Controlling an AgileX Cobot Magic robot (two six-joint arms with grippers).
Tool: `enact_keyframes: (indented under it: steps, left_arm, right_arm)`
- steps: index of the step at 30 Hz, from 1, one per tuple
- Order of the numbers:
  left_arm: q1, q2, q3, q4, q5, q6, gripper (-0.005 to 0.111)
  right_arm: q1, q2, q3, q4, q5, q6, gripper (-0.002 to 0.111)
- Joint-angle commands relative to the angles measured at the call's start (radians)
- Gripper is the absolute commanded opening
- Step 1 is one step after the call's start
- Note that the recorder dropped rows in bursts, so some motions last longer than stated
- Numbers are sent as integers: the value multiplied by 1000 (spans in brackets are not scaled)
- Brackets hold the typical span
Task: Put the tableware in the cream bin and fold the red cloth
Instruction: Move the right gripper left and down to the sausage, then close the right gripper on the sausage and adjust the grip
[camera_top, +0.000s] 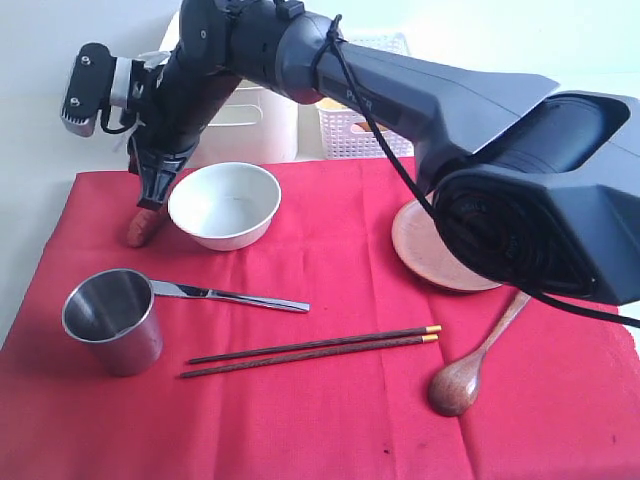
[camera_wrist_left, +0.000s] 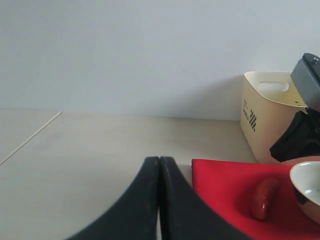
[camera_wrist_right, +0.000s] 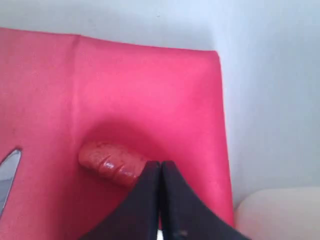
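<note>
The red cloth (camera_top: 330, 420) covers the table. On it lie the cream bowl (camera_top: 224, 205), steel cup (camera_top: 112, 320), steel knife (camera_top: 235, 296), dark chopsticks (camera_top: 315, 350), wooden plate (camera_top: 430, 250) and wooden spoon (camera_top: 465, 375). The cream bin (camera_top: 245, 125) stands behind the cloth, partly hidden by the arm. My right gripper (camera_top: 152, 195) reaches across to the far left. It is shut, with its tips (camera_wrist_right: 160, 163) above a sausage (camera_wrist_right: 107, 162) and nothing between them. My left gripper (camera_wrist_left: 159, 159) is shut and empty over bare table beside the cloth (camera_wrist_left: 225, 185).
A white perforated basket (camera_top: 355, 130) stands beside the bin. The sausage (camera_top: 143, 228) lies just left of the bowl, near the cloth's left edge. The right arm's dark body spans the upper right of the exterior view and hides part of the plate.
</note>
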Motion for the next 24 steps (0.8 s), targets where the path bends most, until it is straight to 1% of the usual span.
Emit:
enact_keyframes:
  steps: [1, 4, 9, 11, 12, 14, 17, 18, 21, 24]
  left_arm:
    - [1, -5, 2, 6, -2, 4, 0]
    - [1, -5, 2, 6, -2, 4, 0]
    - [1, -5, 2, 6, -2, 4, 0]
    - [1, -5, 2, 6, -2, 4, 0]
    - [1, -5, 2, 6, -2, 4, 0]
    - [1, -5, 2, 6, -2, 4, 0]
    - [1, -5, 2, 6, -2, 4, 0]
    - [1, -5, 2, 6, -2, 4, 0]
    - [1, -5, 2, 6, -2, 4, 0]
    - [1, -5, 2, 6, -2, 4, 0]
  right_arm:
    - [1, 2, -9, 2, -38, 59, 0]
    - [1, 10, -9, 2, -36, 48, 0]
    - [1, 46, -9, 3, -38, -39, 0]
    - [1, 58, -9, 5, -62, -28, 1]
    - [1, 65, -9, 6, -80, 4, 3]
    - [1, 72, -9, -5, -119, 54, 10]
    - [1, 80, -9, -5, -155, 80, 28]
    - [1, 82, -9, -3, -150, 85, 38]
    - [1, 82, -9, -1, -123, 121, 57]
    - [1, 82, -9, -4, -78, 100, 69]
